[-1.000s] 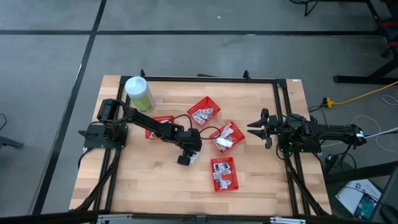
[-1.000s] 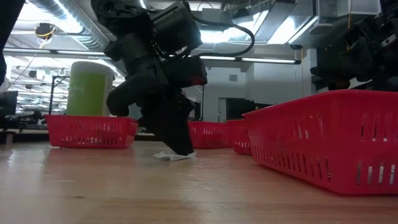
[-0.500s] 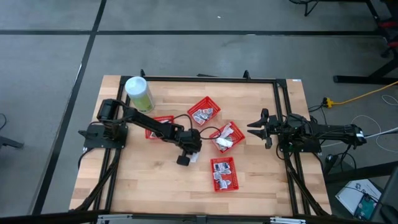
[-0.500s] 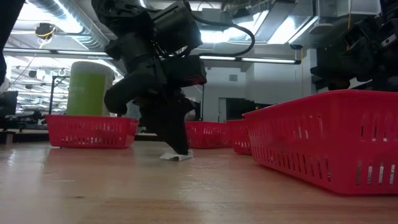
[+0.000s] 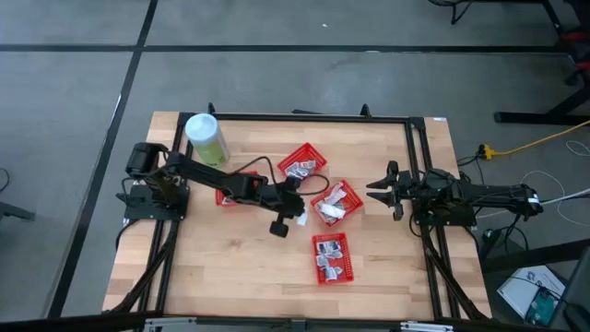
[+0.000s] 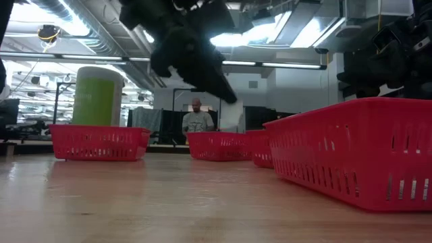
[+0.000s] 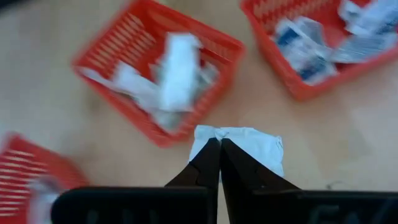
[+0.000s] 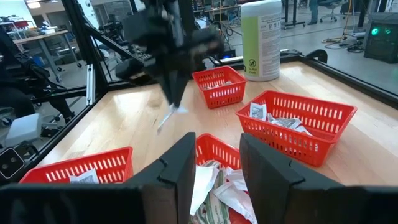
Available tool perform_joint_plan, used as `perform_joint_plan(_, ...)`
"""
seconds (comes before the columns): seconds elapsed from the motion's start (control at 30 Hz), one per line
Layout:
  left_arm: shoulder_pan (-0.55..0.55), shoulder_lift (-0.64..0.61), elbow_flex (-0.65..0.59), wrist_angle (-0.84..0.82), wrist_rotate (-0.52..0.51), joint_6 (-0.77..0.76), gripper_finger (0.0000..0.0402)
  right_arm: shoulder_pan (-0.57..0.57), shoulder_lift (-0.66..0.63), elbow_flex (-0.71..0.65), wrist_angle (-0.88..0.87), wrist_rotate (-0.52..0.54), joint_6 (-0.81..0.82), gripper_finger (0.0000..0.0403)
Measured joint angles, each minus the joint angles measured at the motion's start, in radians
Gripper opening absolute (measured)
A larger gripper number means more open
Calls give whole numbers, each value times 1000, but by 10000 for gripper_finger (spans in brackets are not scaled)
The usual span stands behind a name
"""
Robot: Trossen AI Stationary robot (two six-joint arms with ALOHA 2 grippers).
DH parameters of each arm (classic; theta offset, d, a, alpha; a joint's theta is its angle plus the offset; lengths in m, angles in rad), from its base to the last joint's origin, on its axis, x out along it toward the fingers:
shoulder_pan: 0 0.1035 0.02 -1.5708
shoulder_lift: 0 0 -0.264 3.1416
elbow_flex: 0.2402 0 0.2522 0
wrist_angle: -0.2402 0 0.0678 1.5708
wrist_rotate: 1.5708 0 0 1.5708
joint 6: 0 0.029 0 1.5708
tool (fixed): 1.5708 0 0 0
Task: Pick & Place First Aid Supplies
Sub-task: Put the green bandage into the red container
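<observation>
White packet (image 7: pixel 239 144) is now lifted off the table, pinched in the fully closed left gripper (image 7: pixel 219 144), beside the middle basket (image 5: pixel 334 203); placing should follow.

Pale wood tabletop (image 5: pixel 230 267), planked, smooth with a soft sheen. Red mesh baskets (image 6: pixel 351 152) of glossy slotted plastic. White packet (image 7: pixel 239 146) of crinkled, paper-like wrap, pinched in the matt black left claw (image 7: pixel 219 144). Pale-green canister (image 8: pixel 261 38) with a smooth printed label. Black metal frame (image 5: pixel 419 175), matt, along the tabletop edges.
</observation>
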Motion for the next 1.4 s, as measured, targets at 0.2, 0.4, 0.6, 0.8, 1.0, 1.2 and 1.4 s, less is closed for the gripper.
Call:
perform_joint_plan(0.2, 1, -57, 6, 97, -139, 117, 4, 0, 0, 0, 0, 0, 0, 126)
perform_joint_plan(0.4, 1, -65, 6, 260, -179, 247, 4, 0, 0, 0, 0, 0, 0, 126)
perform_joint_plan(0.6, 1, -30, 6, 458, -106, 365, 3, 0, 0, 0, 0, 0, 1, 126)
perform_joint_plan(0.8, 2, 23, 6, 574, -89, 470, 6, 0, 0, 0, 0, 0, 1, 126)
perform_joint_plan(1.0, 20, 70, 6, 577, -100, 500, 3, 0, 0, 0, 0, 0, 1, 126)
perform_joint_plan(1.2, 46, 127, 6, 570, -127, 532, 7, 0, 0, 0, 0, 0, 0, 126)
perform_joint_plan(1.4, 57, 151, 6, 569, -133, 536, 5, 0, 0, 0, 0, 0, 1, 126)
